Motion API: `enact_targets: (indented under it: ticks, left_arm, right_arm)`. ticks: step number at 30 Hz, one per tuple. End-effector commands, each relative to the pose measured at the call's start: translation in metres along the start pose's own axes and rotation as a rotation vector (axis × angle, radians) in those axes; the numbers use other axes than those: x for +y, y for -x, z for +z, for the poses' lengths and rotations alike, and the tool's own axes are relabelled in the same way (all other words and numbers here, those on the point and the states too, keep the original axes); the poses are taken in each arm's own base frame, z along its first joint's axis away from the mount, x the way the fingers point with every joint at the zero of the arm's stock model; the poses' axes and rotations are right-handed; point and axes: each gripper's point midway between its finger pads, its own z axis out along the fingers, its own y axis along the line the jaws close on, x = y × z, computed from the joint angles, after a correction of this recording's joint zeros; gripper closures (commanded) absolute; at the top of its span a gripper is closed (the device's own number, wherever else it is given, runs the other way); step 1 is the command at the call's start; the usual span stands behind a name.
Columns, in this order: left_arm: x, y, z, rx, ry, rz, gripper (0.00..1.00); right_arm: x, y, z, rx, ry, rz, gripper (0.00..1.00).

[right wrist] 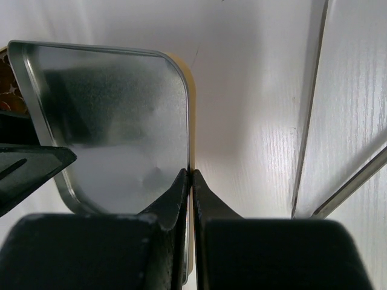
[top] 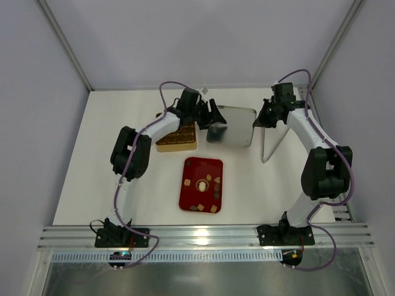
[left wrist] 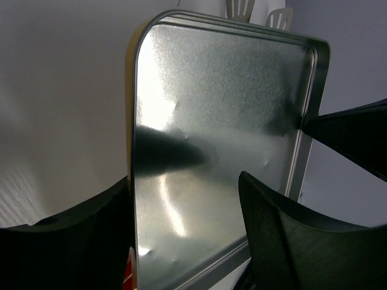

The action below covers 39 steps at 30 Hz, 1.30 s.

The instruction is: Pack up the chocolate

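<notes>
Chocolate [top: 202, 185] is loose on the red tray [top: 191, 166], mid-counter, nearer than both pincers and well apart from them. Right pincer [right wrist: 191, 172] is clenched on the right rim of the silver lid [right wrist: 115, 115]. Left pincer [left wrist: 184, 181] straddles the lid's left edge, one finger on each face; can't tell if it's clamped. Gold box [top: 179, 139] is just left of the lid.

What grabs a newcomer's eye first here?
A shiny metal lid held at the far middle of the table, the right end effector pinching its rim and the left end effector at its opposite edge. Nearer, a red tray of scattered chocolate sits mid-table, a gold box just behind it to the left.
</notes>
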Motion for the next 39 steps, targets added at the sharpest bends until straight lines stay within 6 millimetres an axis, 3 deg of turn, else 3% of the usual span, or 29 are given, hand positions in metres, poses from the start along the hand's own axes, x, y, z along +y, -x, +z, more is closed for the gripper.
enact_targets:
  ticks: [1, 12, 18, 19, 22, 23, 26, 28, 29, 30, 31, 32, 34, 35, 37, 38, 39]
  left_arm:
    - [-0.035, 0.006, -0.016, -0.013, -0.134, -0.004, 0.38]
    - [-0.045, -0.005, -0.035, 0.001, -0.209, -0.08, 0.7]
    - [-0.053, -0.01, -0.047, 0.02, -0.228, -0.108, 1.0]
    - [-0.052, -0.013, -0.048, 0.025, -0.226, -0.119, 1.0]
    - [-0.056, -0.012, -0.059, 0.024, -0.226, -0.13, 1.0]
    - [-0.059, -0.011, -0.065, 0.023, -0.221, -0.138, 1.0]
    - [-0.053, -0.009, -0.083, 0.026, -0.169, -0.175, 1.0]
    - [-0.045, -0.009, -0.096, 0.032, -0.118, -0.205, 1.0]
    - [-0.039, -0.011, -0.098, 0.041, -0.092, -0.222, 1.0]
    - [-0.038, -0.012, -0.104, 0.049, -0.079, -0.234, 1.0]
    - [-0.032, -0.016, -0.109, 0.072, -0.056, -0.266, 1.0]
    - [-0.028, -0.019, -0.112, 0.087, -0.047, -0.287, 1.0]
    - [-0.029, -0.023, -0.12, 0.104, -0.045, -0.308, 1.0]
    - [-0.026, -0.029, -0.124, 0.121, -0.028, -0.325, 1.0]
    - [-0.027, -0.034, -0.131, 0.13, -0.021, -0.338, 1.0]
    - [-0.027, -0.036, -0.133, 0.135, -0.018, -0.348, 1.0]
    - [-0.028, -0.039, -0.135, 0.139, -0.018, -0.353, 1.0]
  right_arm:
    - [0.021, 0.012, -0.017, -0.067, 0.099, -0.003, 0.96]
    - [0.023, -0.004, -0.008, -0.055, 0.15, -0.003, 0.96]
    - [0.035, -0.016, -0.01, -0.057, 0.17, -0.039, 0.96]
    - [0.035, -0.02, -0.01, -0.055, 0.166, -0.042, 0.94]
    - [0.041, -0.022, -0.014, -0.076, 0.164, -0.073, 0.73]
    - [0.041, -0.019, -0.019, -0.106, 0.152, -0.088, 0.59]
    - [0.042, -0.02, -0.03, -0.16, 0.136, -0.13, 0.41]
    - [0.06, -0.014, -0.064, -0.29, 0.154, -0.261, 0.32]
    - [0.068, -0.025, -0.061, -0.268, 0.17, -0.282, 0.3]
    - [0.072, -0.023, -0.076, -0.333, 0.145, -0.354, 0.29]
    - [0.099, -0.04, -0.087, -0.343, 0.198, -0.448, 0.29]
    - [0.111, -0.047, -0.094, -0.365, 0.222, -0.507, 0.29]
    - [0.121, -0.057, -0.11, -0.431, 0.188, -0.641, 0.28]
    - [0.139, -0.079, -0.116, -0.427, 0.226, -0.724, 0.28]
    - [0.141, -0.088, -0.123, -0.475, 0.175, -0.842, 0.28]
    - [0.153, -0.106, -0.127, -0.471, 0.205, -0.909, 0.28]
    - [0.156, -0.112, -0.127, -0.472, 0.203, -0.944, 0.28]
